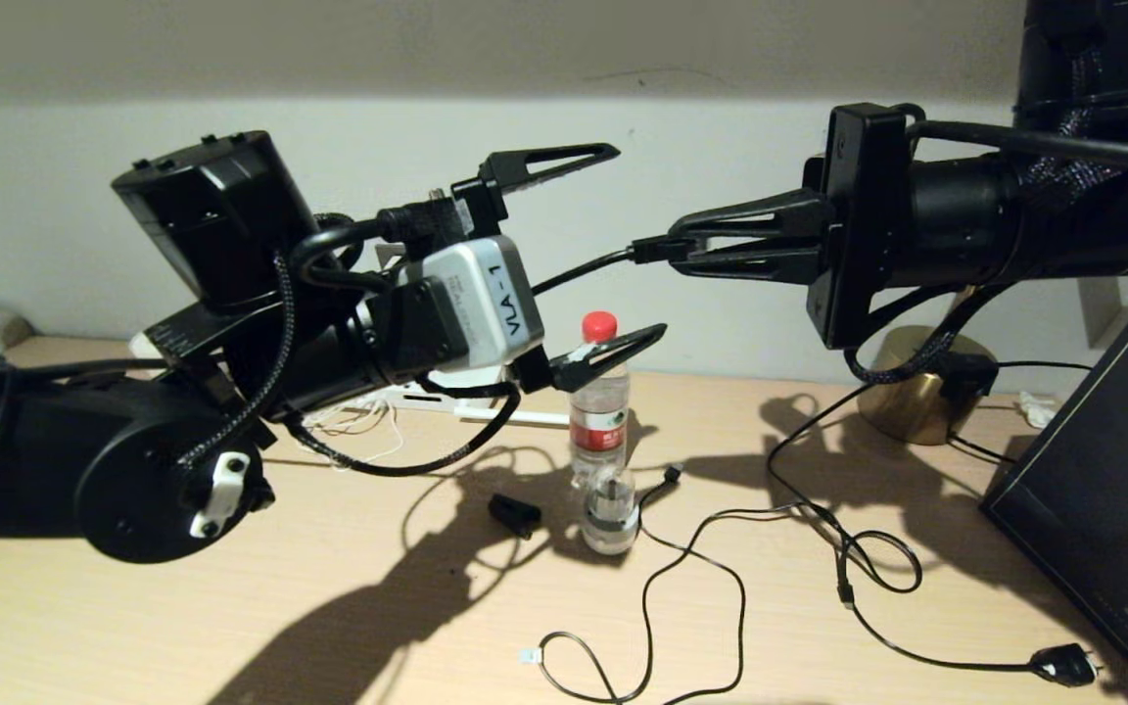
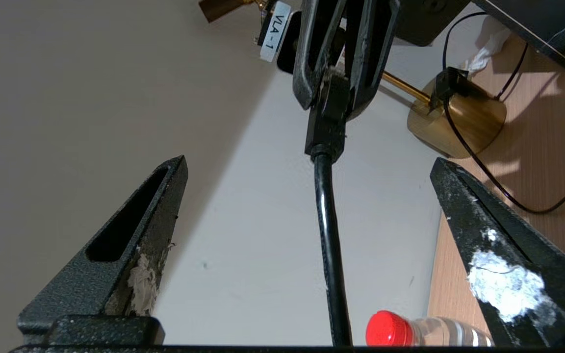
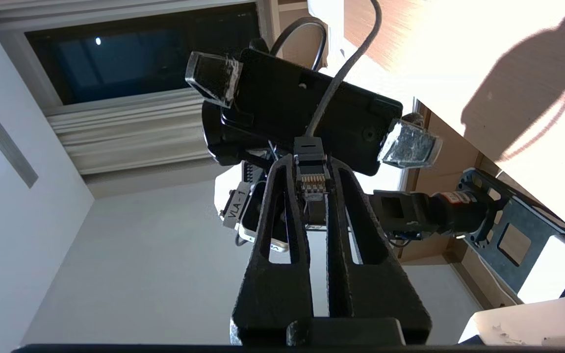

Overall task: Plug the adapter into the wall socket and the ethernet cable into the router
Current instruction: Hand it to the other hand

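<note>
— Holding what, the right gripper?
— Clamped on the ethernet cable connector, high above the desk.
— And the left gripper?
— Spread wide, facing it, cable between its fingers.

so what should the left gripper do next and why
Probably ease the left gripper forward and close on the black cable, just behind the plug. Its jaws are wide open with the cable running between them, untouched, while the right gripper pinches the plug in mid-air: this looks like a handover.
</note>
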`<state>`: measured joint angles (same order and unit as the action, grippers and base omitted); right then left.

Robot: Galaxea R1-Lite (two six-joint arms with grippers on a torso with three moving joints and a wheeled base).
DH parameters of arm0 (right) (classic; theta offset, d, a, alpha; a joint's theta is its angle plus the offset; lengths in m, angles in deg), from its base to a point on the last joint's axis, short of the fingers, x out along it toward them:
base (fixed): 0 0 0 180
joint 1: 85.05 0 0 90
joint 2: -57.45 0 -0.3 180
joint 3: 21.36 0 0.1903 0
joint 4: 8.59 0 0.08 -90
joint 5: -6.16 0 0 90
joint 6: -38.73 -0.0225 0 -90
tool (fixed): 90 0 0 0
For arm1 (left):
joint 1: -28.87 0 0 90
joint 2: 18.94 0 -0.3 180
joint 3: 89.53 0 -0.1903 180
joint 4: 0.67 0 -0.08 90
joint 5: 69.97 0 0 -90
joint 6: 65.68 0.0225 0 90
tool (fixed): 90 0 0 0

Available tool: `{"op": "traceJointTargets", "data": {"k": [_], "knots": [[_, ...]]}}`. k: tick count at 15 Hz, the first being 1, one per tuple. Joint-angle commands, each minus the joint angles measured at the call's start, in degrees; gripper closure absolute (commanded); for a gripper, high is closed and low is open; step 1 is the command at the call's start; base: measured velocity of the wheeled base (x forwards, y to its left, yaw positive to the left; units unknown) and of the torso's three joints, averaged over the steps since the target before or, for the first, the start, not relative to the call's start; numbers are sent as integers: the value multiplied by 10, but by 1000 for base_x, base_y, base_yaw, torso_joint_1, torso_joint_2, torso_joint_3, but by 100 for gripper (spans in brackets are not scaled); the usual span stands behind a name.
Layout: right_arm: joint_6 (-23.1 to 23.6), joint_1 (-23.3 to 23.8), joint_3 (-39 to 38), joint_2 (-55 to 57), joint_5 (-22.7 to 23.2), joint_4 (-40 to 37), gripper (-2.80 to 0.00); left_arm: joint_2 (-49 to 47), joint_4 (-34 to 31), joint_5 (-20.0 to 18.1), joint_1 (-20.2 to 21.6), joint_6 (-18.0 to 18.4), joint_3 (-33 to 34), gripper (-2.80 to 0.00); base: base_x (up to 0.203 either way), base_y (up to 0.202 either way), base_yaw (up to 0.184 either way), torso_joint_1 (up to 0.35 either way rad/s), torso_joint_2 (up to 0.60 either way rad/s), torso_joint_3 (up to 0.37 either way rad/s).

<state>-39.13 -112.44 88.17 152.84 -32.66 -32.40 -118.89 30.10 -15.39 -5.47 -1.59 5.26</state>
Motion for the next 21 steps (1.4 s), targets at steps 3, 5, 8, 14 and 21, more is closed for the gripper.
{"op": "traceJointTargets", "data": {"k": [3,5,8,14,21], "knots": [[-5,0,-2,-1,3,0,0,-4,3,-2,-1,2,-1,-280,0,0,0,0,0,0],[-5,0,-3,0,3,0,0,-4,3,-2,-2,3,-1,-280,0,0,0,0,0,0],[-5,0,-5,4,2,0,0,-5,3,-2,-6,2,-2,-280,0,0,0,0,0,0],[-6,0,0,13,1,-18,0,-9,11,-3,-21,13,-10,-280,0,0,0,0,0,0],[-5,5,12,9,0,-50,0,-10,18,-11,-16,76,20,-280,0,0,0,0,0,0]]}}
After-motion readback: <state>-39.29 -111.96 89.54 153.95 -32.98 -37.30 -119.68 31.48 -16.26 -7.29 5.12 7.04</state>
